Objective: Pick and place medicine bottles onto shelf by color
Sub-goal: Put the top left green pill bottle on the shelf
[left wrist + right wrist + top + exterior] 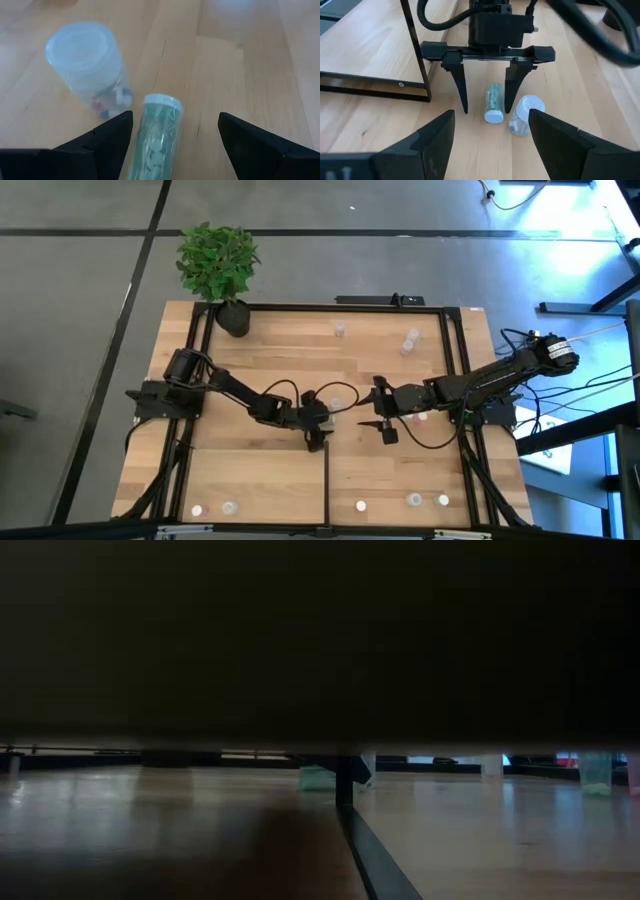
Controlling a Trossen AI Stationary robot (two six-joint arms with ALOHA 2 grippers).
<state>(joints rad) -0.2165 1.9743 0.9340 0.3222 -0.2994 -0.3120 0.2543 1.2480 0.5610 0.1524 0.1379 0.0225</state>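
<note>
Here the left claw stands open astride a lying green bottle; the right claw waits open nearby.

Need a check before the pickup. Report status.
Left gripper open, straddling green bottle lying on its side. Right gripper open, waiting opposite. Clear bottle crowds one left finger.

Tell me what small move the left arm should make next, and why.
Probably close the left gripper on the small green-tinted bottle with a white cap. It lies on its side between the open fingers, not yet gripped. A clear round bottle with a pale lid sits close beside one finger, so closing gently seems wise. The right gripper waits open nearby.
</note>
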